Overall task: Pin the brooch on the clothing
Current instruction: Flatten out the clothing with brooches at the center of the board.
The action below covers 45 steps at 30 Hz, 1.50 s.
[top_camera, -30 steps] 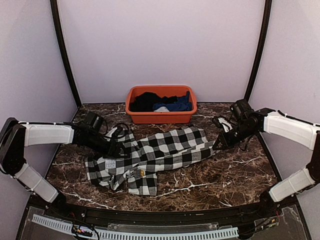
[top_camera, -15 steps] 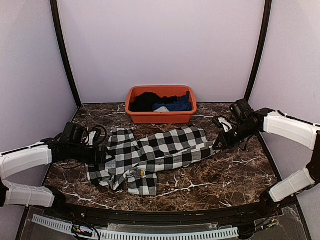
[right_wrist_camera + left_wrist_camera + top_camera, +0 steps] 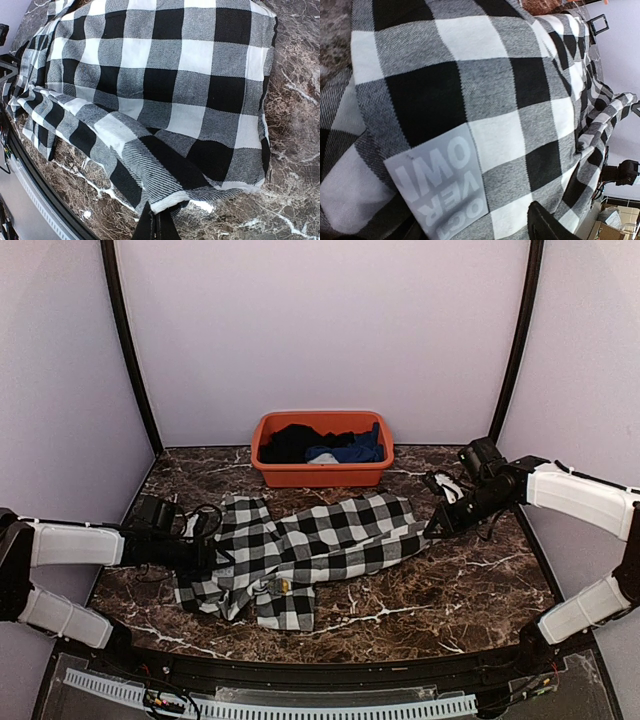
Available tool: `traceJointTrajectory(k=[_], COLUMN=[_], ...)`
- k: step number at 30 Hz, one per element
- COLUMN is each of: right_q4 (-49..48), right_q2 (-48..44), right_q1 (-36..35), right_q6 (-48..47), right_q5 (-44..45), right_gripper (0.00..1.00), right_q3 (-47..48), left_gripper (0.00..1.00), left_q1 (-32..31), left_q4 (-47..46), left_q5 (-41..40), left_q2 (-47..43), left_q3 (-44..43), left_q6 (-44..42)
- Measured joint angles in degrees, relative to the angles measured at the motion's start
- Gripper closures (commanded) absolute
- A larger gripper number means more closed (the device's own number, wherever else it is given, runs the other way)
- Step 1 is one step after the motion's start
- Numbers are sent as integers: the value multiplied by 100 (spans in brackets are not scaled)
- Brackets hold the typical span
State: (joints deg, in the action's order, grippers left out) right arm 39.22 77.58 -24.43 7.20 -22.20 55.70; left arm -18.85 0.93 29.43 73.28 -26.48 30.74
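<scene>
The black-and-white check shirt lies crumpled across the middle of the table. A small gold brooch rests on its lower front fold. My left gripper is at the shirt's left end. In the left wrist view the shirt fills the frame with a grey lettered label. Both fingers show, wide apart at the bottom edge. My right gripper is shut on the shirt's right hem, with its fingers pressed together.
An orange tub at the back centre holds a plain black garment and a blue garment. The dark marble table ends at a black rail along the front. Lilac walls close in the sides and back.
My left arm pulled back to the left, then came a little right again at the shirt's left end. The shirt's left part shifted slightly. The right arm held still.
</scene>
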Motion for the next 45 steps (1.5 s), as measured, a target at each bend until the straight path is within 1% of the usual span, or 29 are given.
traceJointTrajectory(k=[3,4,6,9,11,12,13,14,15,19,22,24,25,30,33,35,39,42,45], right_q4=[-15,-22,-24,-20,-24,-24,-24,-24,-22,-15,-11,-4,0,-44,-101,-114,61,442,754], right_q2=[2,9,33,96,136,146,149,149,149,146,24,-251,-479,-1491,-2159,-2500,-3053,-3117,-2990], right_q1=[-9,-11,-15,-20,-20,-20,-20,-20,-20,-22,-28,-39,-46,-76,-92,-107,-118,-160,-210], right_q6=[0,0,0,-2,0,-2,0,-2,-2,-9,-83,-164,-223,-459,-546,-570,-509,-389,-232], right_q5=[2,2,0,2,4,4,7,9,11,35,72,98,109,131,118,114,129,157,216], right_gripper=[100,100,100,100,100,100,100,100,100,100,100,100,100,100,100,100,100,100,100], right_q3=[0,0,0,33,66,81,94,105,118,214,271,286,306,527,623,651,708,946,1172], left_gripper=[48,52,58,64,72,80,86,96,99,99,99,99,99,99,99,99,99,99,99], left_q1=[0,0,0,0,0,0,0,2,7,7,11,11,11,26,26,24,26,22,-20], left_q4=[-243,-297,-385,-496,-542,-549,-551,-540,-538,-544,-378,-168,22,284,442,518,673,914,1174], left_q5=[129,164,221,297,308,308,302,295,289,310,278,173,66,-273,-334,-291,-173,-188,-275], left_q2=[20,33,74,166,254,295,328,365,402,450,175,-258,-656,-2140,-2771,-3040,-3567,-3934,-4162], left_q3=[0,0,0,4,11,17,28,35,39,37,-66,-275,-520,-1633,-2146,-2240,-2107,-2065,-2212], left_q6=[46,50,70,85,103,96,96,101,90,70,4,-116,-236,-892,-1276,-1423,-1537,-1582,-1707])
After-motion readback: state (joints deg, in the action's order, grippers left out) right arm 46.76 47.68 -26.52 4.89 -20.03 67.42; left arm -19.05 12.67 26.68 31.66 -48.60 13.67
